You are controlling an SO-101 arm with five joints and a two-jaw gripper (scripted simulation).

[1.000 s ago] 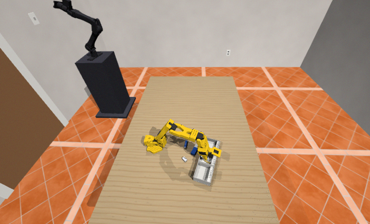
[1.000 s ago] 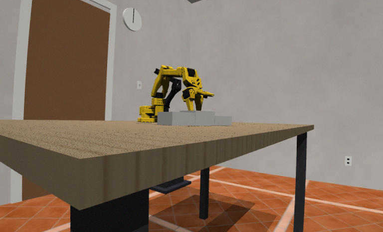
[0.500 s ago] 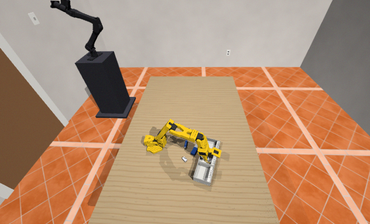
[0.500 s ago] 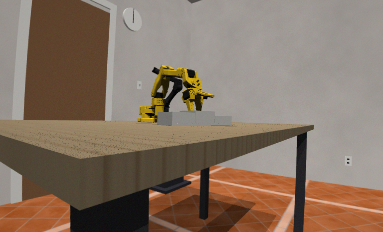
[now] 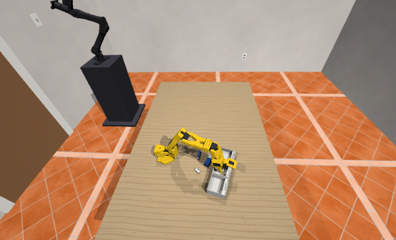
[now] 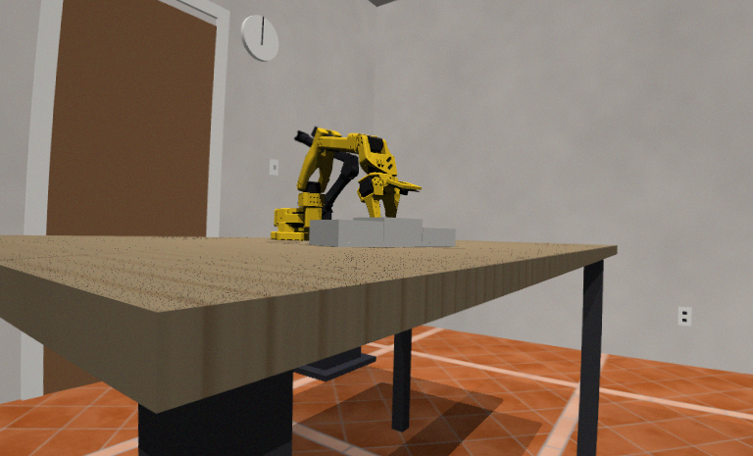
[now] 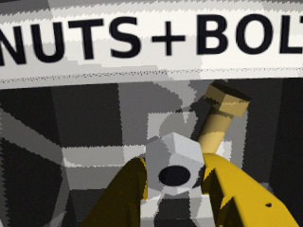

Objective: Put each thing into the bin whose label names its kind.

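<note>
My gripper (image 7: 173, 180) is shut on a grey hex nut (image 7: 174, 165) and holds it low inside the grey bin labelled NUTS+BOLTS (image 7: 151, 38). A tan bolt (image 7: 220, 120) lies tilted on that bin's floor, just beyond the nut. In the top view the gripper (image 5: 219, 169) hangs over the middle of the row of grey bins (image 5: 221, 174). On the table to the left of the bins lie a small white thing (image 5: 197, 170), a blue block (image 5: 207, 161) and a dark blue cylinder (image 5: 198, 155). In the exterior view the gripper (image 6: 382, 210) dips behind the bins' wall (image 6: 381, 232).
The nearest bin compartment (image 5: 217, 185) looks empty. The arm's yellow base (image 5: 165, 153) stands left of the bins. A black pedestal with a dark arm (image 5: 112, 90) stands on the floor beside the table's far left.
</note>
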